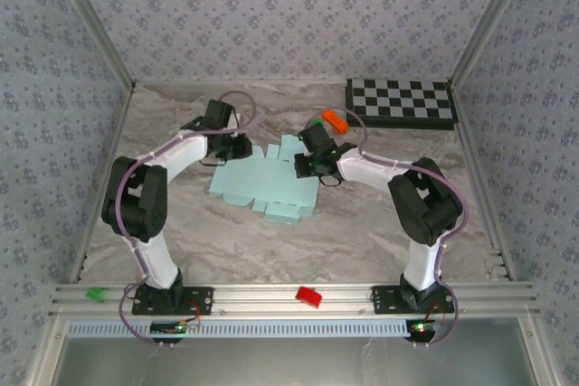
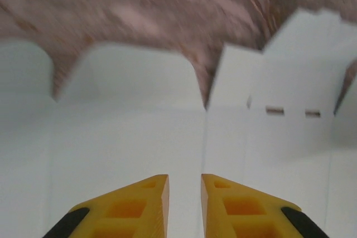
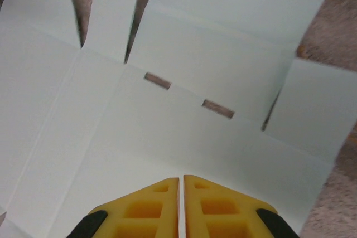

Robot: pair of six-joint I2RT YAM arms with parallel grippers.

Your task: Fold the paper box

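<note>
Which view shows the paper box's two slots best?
Right wrist: both slots are sharp and close, on a crease of the flat paper box. Left wrist shows them smaller and blurred; in top external they are too small to make out.

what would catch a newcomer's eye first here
A flat, unfolded pale aqua paper box lies in the middle of the marbled table, with the left end effector and right end effector over its far edge. A black-and-white checkerboard sits at the far right corner.
</note>
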